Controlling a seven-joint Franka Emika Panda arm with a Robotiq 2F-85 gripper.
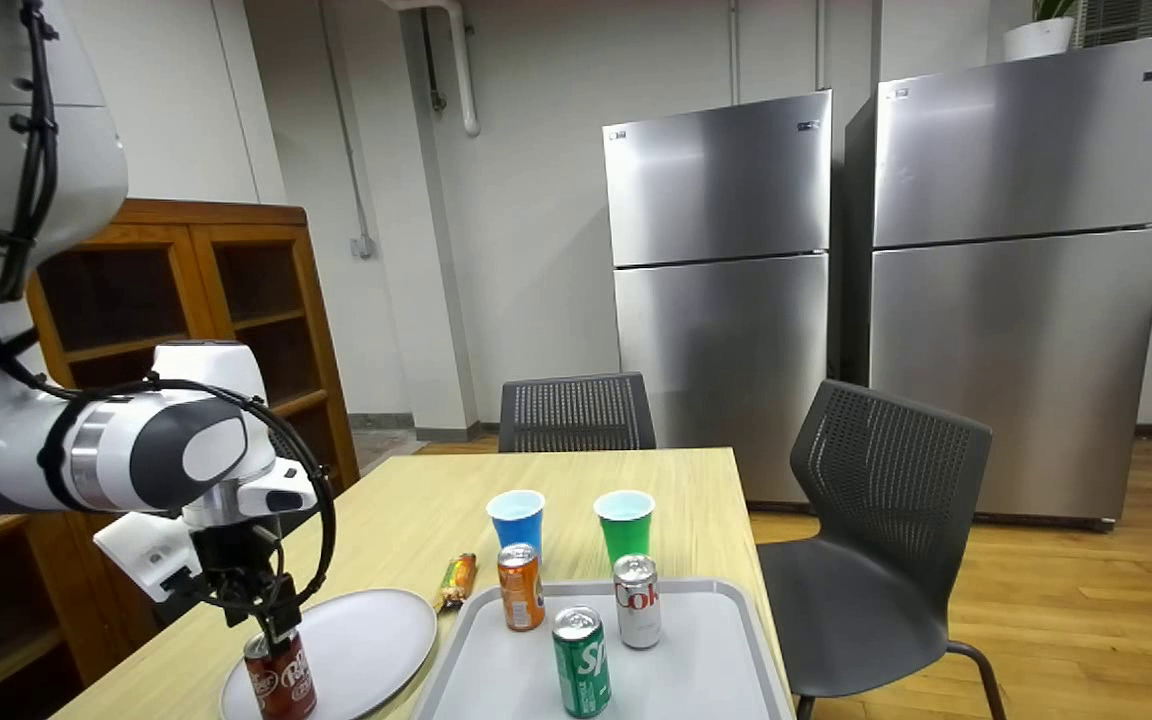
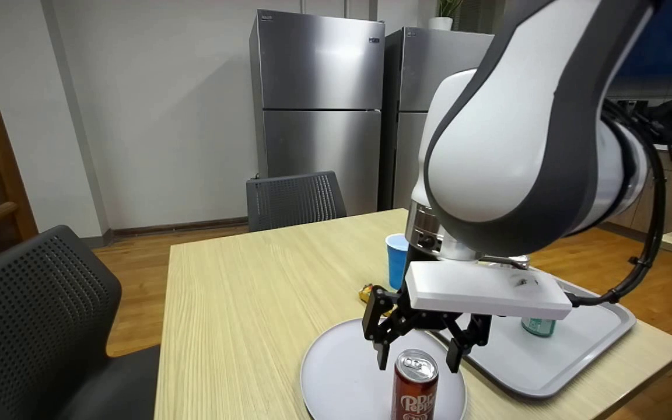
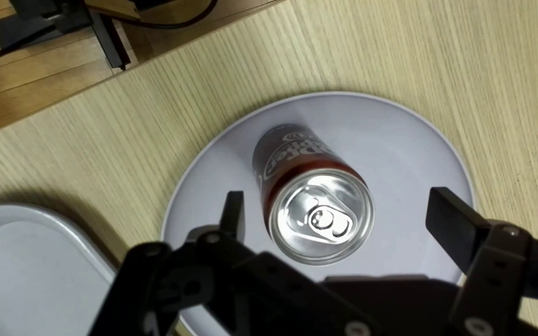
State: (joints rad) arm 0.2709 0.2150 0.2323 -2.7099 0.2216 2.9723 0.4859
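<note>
A dark red Dr Pepper can (image 3: 292,154) stands upright on a round pale grey plate (image 3: 404,154). My gripper (image 3: 341,217) points down over it, its fingers wide apart. In the wrist view there is a gap between each finger and the can, the left one being nearer. An exterior view has the gripper (image 2: 419,361) around the level of the lid of the can (image 2: 415,399), one finger to each side. From the opposite angle, a fingertip partly covers the upper part of the can (image 1: 281,685). Nothing is held.
A grey tray (image 1: 706,665) beside the plate carries an orange can (image 1: 520,590), a green Sprite can (image 1: 582,665) and a Diet Coke can (image 1: 638,605). Behind are a blue cup (image 1: 516,515), a green cup (image 1: 626,525) and a wrapped snack (image 1: 459,578). Dark chairs (image 1: 886,500) surround the table.
</note>
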